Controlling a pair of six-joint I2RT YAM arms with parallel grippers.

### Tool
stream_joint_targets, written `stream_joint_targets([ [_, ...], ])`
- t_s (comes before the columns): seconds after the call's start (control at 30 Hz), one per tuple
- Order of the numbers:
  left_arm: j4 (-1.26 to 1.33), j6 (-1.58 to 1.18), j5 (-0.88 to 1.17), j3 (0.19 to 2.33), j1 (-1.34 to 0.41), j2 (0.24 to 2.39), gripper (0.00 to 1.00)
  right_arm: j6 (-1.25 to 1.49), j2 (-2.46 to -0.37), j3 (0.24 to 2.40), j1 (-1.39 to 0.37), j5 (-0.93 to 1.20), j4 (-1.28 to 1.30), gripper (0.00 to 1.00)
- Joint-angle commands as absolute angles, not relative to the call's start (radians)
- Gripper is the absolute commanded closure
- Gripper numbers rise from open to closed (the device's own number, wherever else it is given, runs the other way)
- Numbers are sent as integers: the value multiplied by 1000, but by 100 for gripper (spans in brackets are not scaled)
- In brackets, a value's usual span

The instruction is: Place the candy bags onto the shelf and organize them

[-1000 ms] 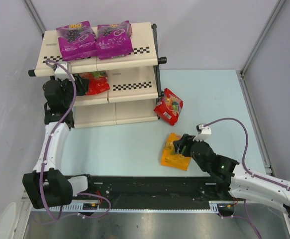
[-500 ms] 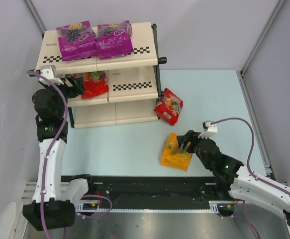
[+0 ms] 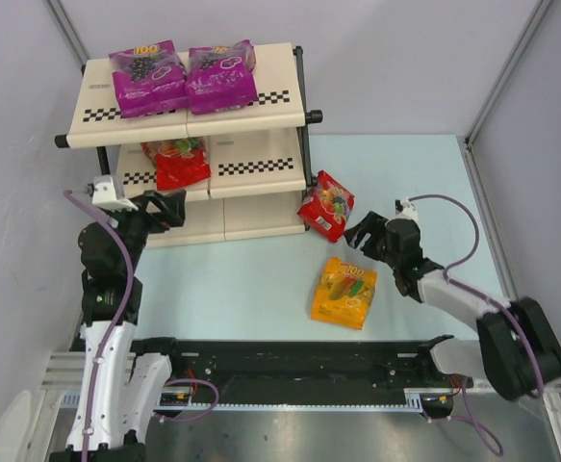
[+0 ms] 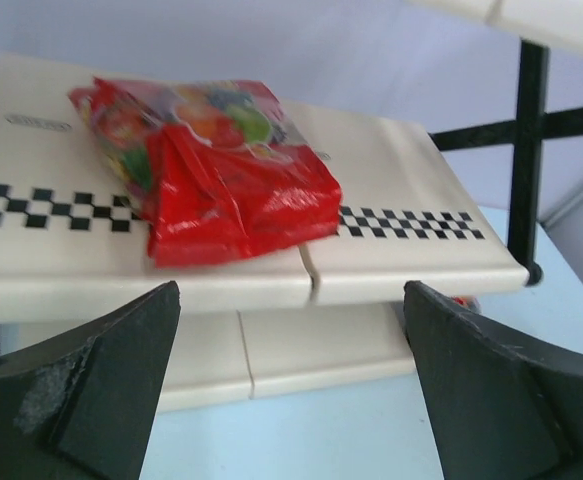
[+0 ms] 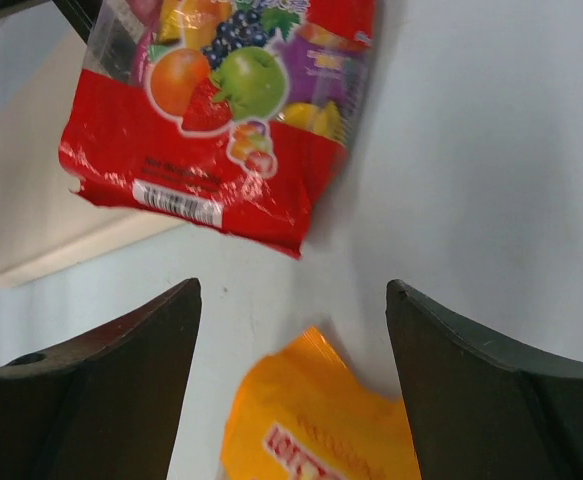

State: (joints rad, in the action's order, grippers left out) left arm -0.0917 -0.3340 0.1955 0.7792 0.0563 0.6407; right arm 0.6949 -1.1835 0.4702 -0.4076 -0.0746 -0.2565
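We judge the task a little past halfway. The two purple bags [image 3: 184,77] lie side by side on the top tier of the shelf [image 3: 261,144], and the shelved red bag [image 3: 177,162] sits on the left of the middle tier. The loose red bag [image 3: 326,205] and the orange bag [image 3: 344,292] lie on the tabletop [image 3: 415,173].

The step in hand looks like picking up the loose red bag. The right hand [image 3: 362,231] hovers just beside it, fingers spread and empty. The left hand [image 3: 169,209] is also spread and empty, facing the front of the middle tier.

The loose red bag lies flat just beside the shelf's right foot. Its long axis runs roughly near to far, and its barcode end points toward the right hand. Next, we think that hand must come down and close across this near end. The free right half of the middle tier looks the natural spot for it.
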Motion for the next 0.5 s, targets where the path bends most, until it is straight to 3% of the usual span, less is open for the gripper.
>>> stream_joint_targets([
  [0.0,-130,-380,218,733,23,545,2,791,-1386,541,-359,178,-604,21],
  [0.47,-195,-371,262,726,21,472,1,968,-1816,692,-359,189,-859,20],
])
